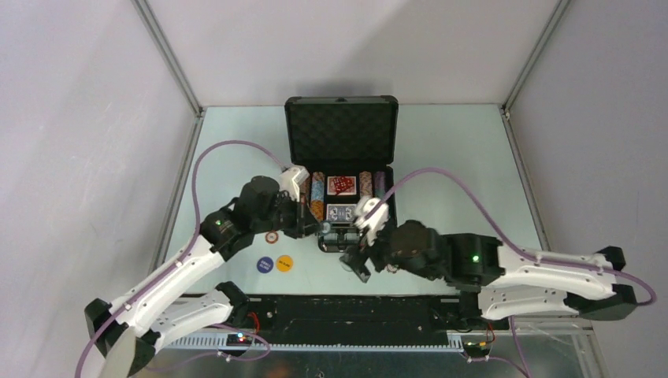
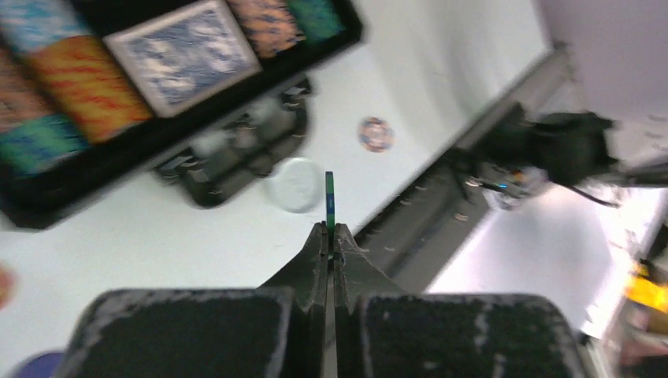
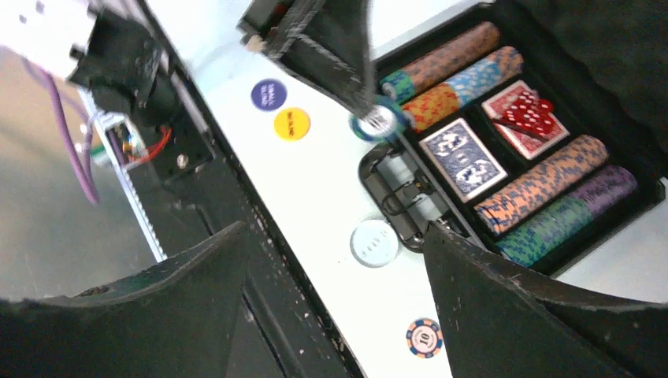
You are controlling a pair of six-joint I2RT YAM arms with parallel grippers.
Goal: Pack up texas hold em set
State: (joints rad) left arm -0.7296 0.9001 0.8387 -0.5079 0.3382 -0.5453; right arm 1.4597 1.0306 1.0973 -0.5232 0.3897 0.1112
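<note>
— What is seen nearest in the right wrist view?
— The right gripper [image 3: 332, 232] is seen with its fingers spread wide and nothing held. Within the gap, a white round button [image 3: 372, 242] lies flat on the table [image 1: 441, 157]. A loose chip [image 3: 424, 337] marked 10 is seen at the lower centre, near the right-hand finger.

— And the other hand?
— The left gripper [image 2: 329, 232] is pressed together on a green chip [image 2: 330, 197], which is held edge-on and upright above the table. In the right wrist view that chip is found at the near edge of the tray, beside the ends of the chip rows [image 3: 543, 173].

— Where is the set placed?
— The black case [image 1: 340, 130] is seen open at the centre of the top view, its foam-lined lid raised and its handle [image 3: 402, 205] turned toward the arms. Inside, a blue deck [image 3: 462, 160] and a red deck [image 3: 543, 140] are laid between the chip rows, with red dice [image 3: 526, 110] resting on the red deck.

— And the surface and room?
— A blue button [image 1: 265, 264] and a yellow button [image 1: 284, 263] are laid side by side at lower centre-left, with a second loose chip [image 1: 272, 237] just above them. The pale table is enclosed by plain grey walls [image 1: 79, 118] and metal frame posts [image 1: 169, 59].
</note>
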